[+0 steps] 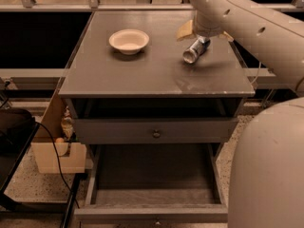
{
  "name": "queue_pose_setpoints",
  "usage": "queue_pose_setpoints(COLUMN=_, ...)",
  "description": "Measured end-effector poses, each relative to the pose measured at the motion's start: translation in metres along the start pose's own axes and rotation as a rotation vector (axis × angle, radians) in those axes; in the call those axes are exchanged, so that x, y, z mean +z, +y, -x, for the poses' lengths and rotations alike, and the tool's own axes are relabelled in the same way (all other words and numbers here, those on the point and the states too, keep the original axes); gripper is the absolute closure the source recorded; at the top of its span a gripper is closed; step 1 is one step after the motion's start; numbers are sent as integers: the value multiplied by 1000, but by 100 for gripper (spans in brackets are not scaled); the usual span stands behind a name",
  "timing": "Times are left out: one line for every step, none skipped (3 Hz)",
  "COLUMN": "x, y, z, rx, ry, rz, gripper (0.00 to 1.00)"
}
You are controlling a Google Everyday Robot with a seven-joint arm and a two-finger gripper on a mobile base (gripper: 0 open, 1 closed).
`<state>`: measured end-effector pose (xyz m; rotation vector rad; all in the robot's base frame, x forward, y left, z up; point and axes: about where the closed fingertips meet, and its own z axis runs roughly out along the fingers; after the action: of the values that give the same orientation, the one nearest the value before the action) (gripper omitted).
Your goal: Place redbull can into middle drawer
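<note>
The redbull can (194, 52) lies on its side on the grey cabinet top (142, 72), at the right, its open end facing the front left. My gripper (204, 40) sits at the can's far end, mostly hidden under the big cream arm (237, 18) that reaches in from the right. The middle drawer (154, 175) is pulled out below the cabinet front and its dark floor holds nothing.
A cream-white bowl (128, 40) stands at the left of the top. My gripper's yellowish finger pads show by the arm. The upper drawer with a round knob (156, 133) is shut. The robot's body (266, 170) fills the lower right. A cardboard box (52, 151) stands at the left.
</note>
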<state>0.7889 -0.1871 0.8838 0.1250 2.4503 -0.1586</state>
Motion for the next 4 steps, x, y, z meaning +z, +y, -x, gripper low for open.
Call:
queue_pose_setpoints(x=12, y=5, z=2, rx=14, ry=9, rz=7, gripper=0)
queue_pose_setpoints(x=24, y=10, z=1, rx=38, ry=29, rz=38, gripper=0)
queue_pose_setpoints(x=35, y=11, z=-2, rx=89, ry=58, rz=99, gripper=0)
queue_pose_setpoints(x=40, y=10, z=-5, rx=129, ry=75, rz=153, gripper=0)
